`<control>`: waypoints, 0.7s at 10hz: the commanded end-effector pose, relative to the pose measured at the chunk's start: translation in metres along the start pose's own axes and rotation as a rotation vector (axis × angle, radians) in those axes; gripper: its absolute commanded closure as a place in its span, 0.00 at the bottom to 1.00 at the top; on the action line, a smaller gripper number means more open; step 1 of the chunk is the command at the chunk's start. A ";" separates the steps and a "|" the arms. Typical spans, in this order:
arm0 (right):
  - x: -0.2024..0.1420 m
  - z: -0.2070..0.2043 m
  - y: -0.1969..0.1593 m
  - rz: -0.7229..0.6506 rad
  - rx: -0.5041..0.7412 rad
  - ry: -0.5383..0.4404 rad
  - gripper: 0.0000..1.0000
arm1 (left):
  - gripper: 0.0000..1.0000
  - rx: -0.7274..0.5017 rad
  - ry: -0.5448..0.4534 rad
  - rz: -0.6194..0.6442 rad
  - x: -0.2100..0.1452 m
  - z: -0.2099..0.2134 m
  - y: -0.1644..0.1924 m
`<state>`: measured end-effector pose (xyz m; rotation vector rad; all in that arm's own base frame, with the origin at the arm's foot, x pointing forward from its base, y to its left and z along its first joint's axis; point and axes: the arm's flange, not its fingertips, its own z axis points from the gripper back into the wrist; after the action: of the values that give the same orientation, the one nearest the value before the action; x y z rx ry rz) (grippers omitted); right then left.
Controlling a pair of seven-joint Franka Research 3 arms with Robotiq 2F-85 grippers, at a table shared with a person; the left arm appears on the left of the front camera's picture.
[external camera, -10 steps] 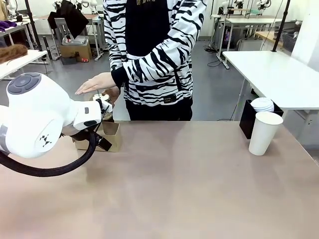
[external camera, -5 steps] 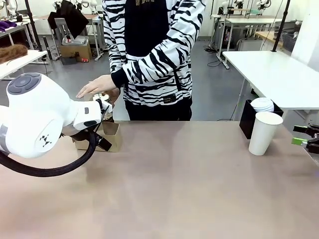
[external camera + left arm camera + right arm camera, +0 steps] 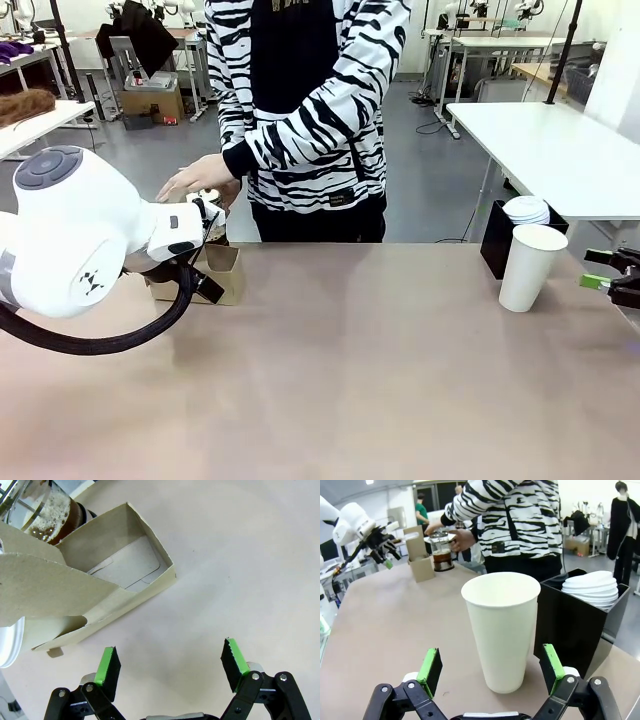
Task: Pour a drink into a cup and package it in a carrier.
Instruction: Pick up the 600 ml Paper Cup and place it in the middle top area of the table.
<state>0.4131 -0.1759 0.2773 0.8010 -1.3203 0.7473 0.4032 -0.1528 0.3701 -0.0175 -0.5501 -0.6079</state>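
The right gripper (image 3: 592,270), wide open and empty, has come in over the right edge of the table (image 3: 350,380) beside the cup (image 3: 530,265), likely to grasp it for pouring, while the left gripper (image 3: 171,656) hangs open and empty near the carrier (image 3: 45,595) at the far-left edge.

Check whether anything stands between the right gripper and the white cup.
Nothing visible does. The open right gripper faces the cup directly, with only table between them; the black box sits behind the cup.

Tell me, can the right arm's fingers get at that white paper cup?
Likely yes: the right arm's fingers stand open, facing the cup, nothing between; the black box stands beside it.
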 end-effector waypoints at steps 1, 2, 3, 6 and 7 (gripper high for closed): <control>-0.002 -0.023 -0.002 0.009 -0.003 0.006 0.00 | 0.00 -0.002 -0.001 0.003 0.000 0.000 0.001; -0.011 -0.042 -0.007 0.001 -0.003 -0.002 0.00 | 0.00 -0.002 -0.001 0.003 0.000 0.000 0.001; -0.021 -0.059 -0.008 0.007 -0.018 -0.018 0.00 | 0.00 -0.002 -0.001 0.003 0.000 0.000 0.001; -0.042 -0.077 -0.007 0.009 -0.081 -0.085 0.00 | 0.00 -0.002 -0.001 0.003 0.000 0.000 0.001; -0.044 -0.082 -0.008 0.006 -0.080 -0.098 0.00 | 0.00 -0.002 -0.001 0.003 0.000 0.000 0.001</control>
<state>0.4511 -0.1148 0.2270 0.8152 -1.3837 0.6518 0.4032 -0.1528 0.3701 -0.0174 -0.5500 -0.6080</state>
